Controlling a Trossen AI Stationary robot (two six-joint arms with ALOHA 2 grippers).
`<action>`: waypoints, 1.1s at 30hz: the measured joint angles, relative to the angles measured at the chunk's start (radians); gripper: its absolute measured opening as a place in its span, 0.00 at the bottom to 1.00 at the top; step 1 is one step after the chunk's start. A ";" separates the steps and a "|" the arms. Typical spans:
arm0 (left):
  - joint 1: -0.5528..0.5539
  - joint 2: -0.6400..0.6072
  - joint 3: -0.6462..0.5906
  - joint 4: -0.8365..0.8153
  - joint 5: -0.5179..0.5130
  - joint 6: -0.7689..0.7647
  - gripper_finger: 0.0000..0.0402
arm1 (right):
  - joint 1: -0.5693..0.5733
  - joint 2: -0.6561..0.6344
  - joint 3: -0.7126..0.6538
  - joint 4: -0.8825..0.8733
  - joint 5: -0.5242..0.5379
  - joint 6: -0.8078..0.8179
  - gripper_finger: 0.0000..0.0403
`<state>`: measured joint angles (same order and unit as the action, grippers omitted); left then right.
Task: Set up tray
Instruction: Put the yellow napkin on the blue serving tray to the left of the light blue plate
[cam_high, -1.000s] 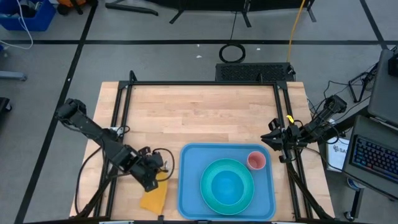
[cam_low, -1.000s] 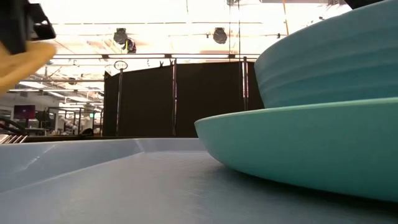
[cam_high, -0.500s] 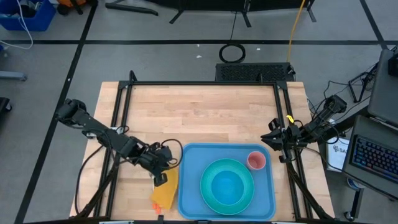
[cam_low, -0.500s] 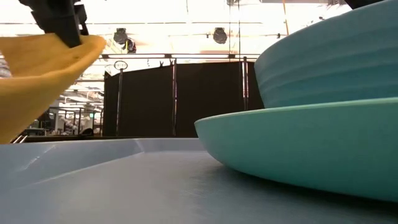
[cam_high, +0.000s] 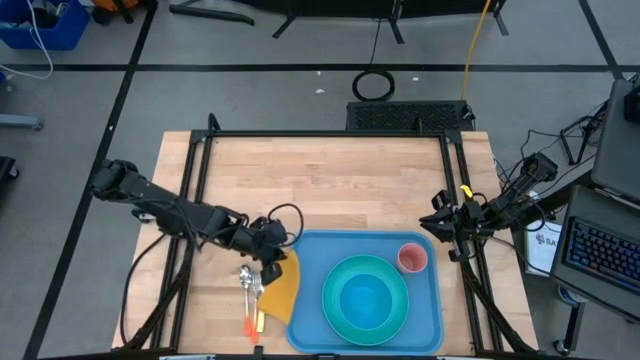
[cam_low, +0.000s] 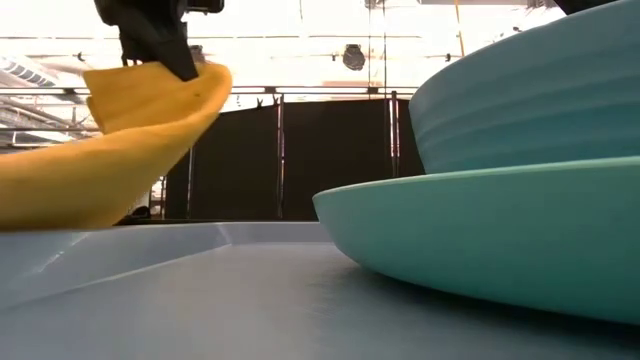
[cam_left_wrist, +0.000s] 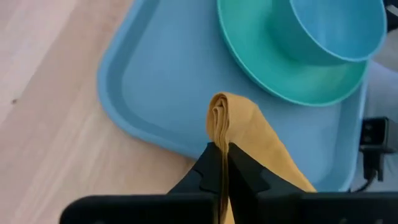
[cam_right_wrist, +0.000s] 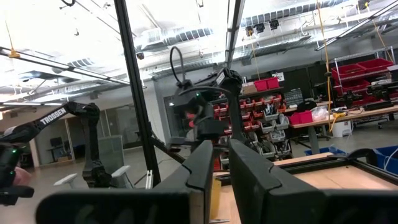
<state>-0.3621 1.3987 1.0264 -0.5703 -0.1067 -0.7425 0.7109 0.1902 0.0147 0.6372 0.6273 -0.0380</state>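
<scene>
With plate (cam_high: 365, 300), bowl (cam_high: 364, 297) and cup (cam_high: 412, 259) already on the tray (cam_high: 310, 250) at the near table edge, my left gripper (cam_high: 270, 256), pinching the yellow napkin (cam_high: 283, 287), hangs over its left rim, cutlery (cam_high: 250, 290) remains outside, right gripper's (cam_high: 440, 228) fingers are shut and empty.

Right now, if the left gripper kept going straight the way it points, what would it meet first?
Probably the tray. The left gripper, shut on the yellow napkin, points over the tray's near rim toward the plate; it is well above the table.

Plate (cam_high: 345, 302), bowl (cam_high: 364, 298), pink cup (cam_high: 412, 258)
</scene>
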 joint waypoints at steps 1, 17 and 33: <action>0.008 0.000 0.000 0.000 -0.003 -0.006 0.02 | 0.000 0.000 0.000 0.000 0.000 0.000 0.11; 0.138 0.000 0.000 -0.001 -0.011 -0.078 0.02 | 0.000 0.000 0.000 0.000 0.000 0.000 0.11; 0.198 0.000 0.000 0.051 0.032 -0.090 0.04 | 0.000 0.000 0.000 0.000 0.000 0.000 0.11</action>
<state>-0.1646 1.3987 1.0264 -0.5189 -0.0750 -0.8326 0.7109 0.1902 0.0147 0.6373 0.6277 -0.0383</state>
